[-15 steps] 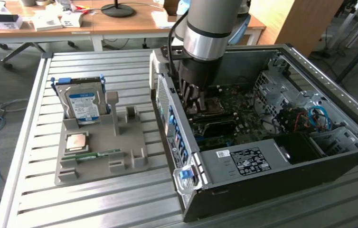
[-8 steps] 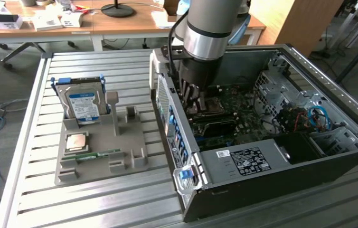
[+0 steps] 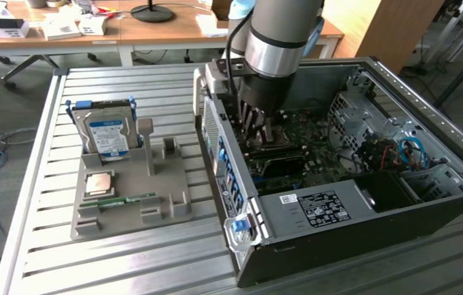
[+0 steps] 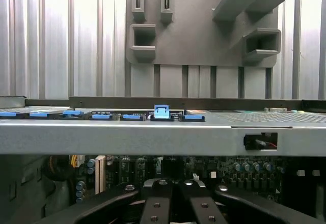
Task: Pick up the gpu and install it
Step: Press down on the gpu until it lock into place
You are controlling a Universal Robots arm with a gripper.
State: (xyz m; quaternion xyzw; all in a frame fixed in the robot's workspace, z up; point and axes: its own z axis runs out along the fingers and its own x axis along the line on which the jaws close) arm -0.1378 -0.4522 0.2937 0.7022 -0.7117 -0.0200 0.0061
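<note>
My gripper [image 3: 255, 123] reaches down into the open computer case [image 3: 428, 104], low over the motherboard [image 3: 297, 147] near the case's back wall on the exterior view's left. Its jaws are shut. In the wrist view the two black fingers [image 4: 155, 203] lie pressed together, and my gripper [image 4: 171, 191] points at the motherboard [image 4: 224, 170] under the case's grey rim [image 4: 153, 137]. The gpu is hidden: I cannot make it out between or under the fingers.
A grey parts holder [image 3: 133, 184] lies on the slatted metal table [image 3: 51, 258] to the case's left in the exterior view. It carries a blue-labelled hard drive [image 3: 107, 136], a square chip [image 3: 101, 183] and a green memory stick [image 3: 129, 200]. Blue latches [image 4: 161, 112] line the case wall.
</note>
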